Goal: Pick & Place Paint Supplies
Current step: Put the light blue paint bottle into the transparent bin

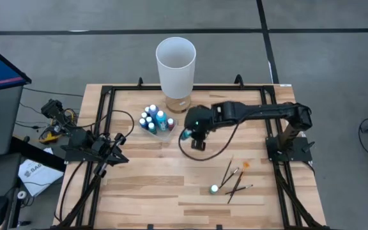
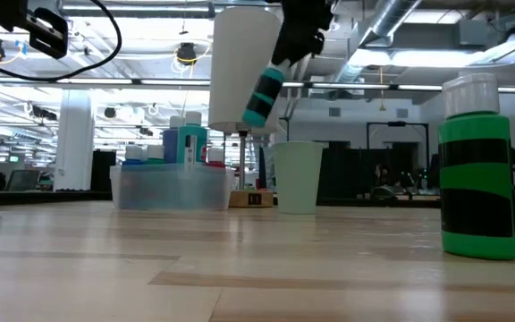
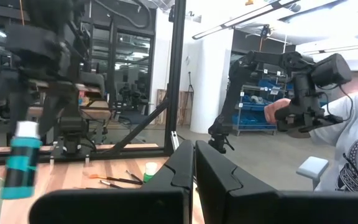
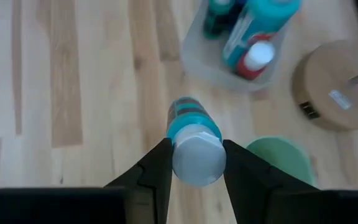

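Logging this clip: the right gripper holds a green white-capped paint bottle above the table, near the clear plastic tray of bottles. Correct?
Not quite: the held white-capped paint bottle is teal, not green, as the right wrist view shows. The right gripper does carry it above the table, near the clear plastic tray of bottles.

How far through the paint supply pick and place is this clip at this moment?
Mostly done: most paint bottles already stand in the clear bin. In hand: the right gripper holds a teal bottle in the air beside the bin. Left: one green bottle and four brushes lie on the table. The left gripper waits shut.
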Robot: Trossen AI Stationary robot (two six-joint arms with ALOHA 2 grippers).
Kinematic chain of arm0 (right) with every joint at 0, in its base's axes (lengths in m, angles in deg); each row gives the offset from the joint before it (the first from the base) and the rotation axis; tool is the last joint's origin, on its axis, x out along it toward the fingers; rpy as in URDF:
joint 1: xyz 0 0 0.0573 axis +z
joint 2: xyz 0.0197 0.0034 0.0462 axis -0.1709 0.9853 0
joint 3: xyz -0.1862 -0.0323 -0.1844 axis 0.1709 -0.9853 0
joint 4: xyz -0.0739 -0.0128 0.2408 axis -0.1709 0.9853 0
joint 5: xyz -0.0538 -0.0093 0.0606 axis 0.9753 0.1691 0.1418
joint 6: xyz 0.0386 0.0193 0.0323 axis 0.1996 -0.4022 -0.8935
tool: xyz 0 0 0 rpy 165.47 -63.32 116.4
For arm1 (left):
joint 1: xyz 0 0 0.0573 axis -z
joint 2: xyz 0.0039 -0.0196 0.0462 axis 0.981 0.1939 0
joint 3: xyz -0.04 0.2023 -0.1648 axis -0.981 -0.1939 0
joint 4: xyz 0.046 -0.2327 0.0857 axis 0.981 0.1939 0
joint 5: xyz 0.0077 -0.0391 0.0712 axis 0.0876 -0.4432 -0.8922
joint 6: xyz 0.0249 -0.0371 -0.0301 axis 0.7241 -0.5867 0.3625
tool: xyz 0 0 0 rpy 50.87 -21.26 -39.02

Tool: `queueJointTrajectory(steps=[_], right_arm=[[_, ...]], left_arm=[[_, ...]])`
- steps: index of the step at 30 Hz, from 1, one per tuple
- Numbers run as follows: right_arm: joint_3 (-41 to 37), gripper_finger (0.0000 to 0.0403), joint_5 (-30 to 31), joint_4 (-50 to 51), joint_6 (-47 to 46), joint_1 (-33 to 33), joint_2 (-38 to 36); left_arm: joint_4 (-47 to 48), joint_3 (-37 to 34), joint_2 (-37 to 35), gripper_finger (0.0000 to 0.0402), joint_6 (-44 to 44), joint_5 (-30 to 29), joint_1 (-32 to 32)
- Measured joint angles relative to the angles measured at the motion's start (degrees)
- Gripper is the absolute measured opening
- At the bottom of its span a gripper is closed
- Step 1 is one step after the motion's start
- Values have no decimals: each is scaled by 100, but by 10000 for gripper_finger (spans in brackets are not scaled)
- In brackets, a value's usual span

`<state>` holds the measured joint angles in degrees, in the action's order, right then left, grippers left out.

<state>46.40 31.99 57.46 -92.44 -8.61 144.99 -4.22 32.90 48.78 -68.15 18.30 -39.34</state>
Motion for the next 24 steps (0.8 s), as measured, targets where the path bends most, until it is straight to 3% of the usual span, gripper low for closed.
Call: queueJointTrajectory(steps=[8, 18, 24], right_arm=[[864, 116, -24, -195, 400, -307, 767], [2517, 116, -46, 359, 841, -364, 2174], [3106, 117, -48, 630, 891, -426, 2750]], left_arm=[[2, 0, 32, 2, 0, -13, 0], [-26, 0, 232, 2, 1, -56, -2], [-52, 0, 273, 2, 0, -74, -2]])
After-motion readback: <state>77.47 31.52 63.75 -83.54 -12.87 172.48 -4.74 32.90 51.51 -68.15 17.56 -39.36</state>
